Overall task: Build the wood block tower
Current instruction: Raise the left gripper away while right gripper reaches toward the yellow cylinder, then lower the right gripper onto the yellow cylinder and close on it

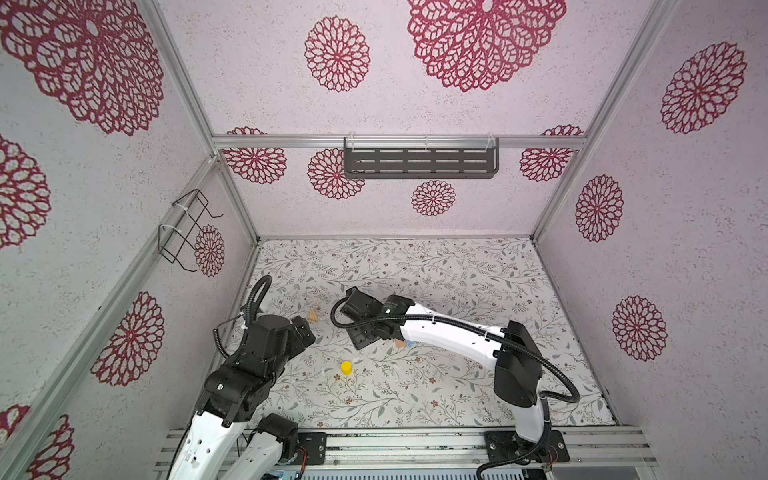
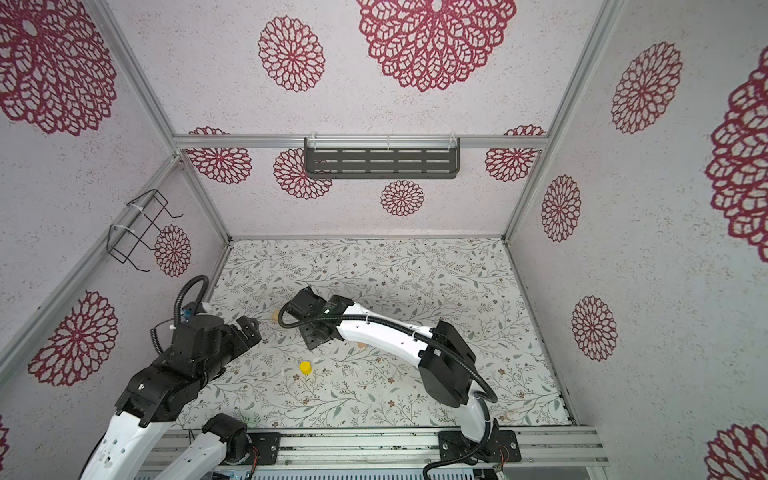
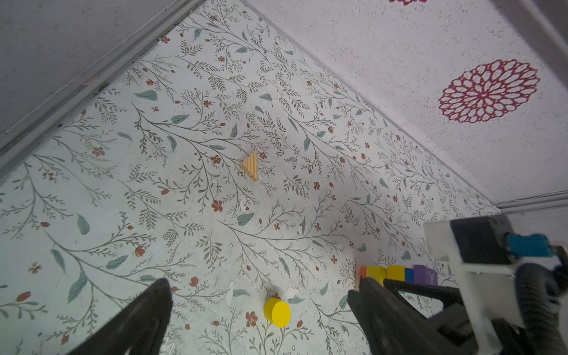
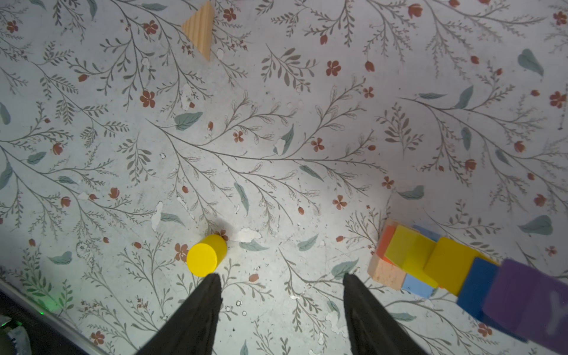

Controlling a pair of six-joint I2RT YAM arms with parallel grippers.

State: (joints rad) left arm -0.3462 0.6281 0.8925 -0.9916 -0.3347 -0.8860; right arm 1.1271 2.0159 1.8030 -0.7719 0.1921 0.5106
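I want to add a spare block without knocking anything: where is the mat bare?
Bare: the far mat up to the back wall, and its right side along the right wall. Crowded: the left middle, where the yellow cylinder, the tan wedge, the tower, the open left claw and the open right claw sit close.

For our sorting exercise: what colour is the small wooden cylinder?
Yellow: the wooden cylinder shows best in the right wrist view.
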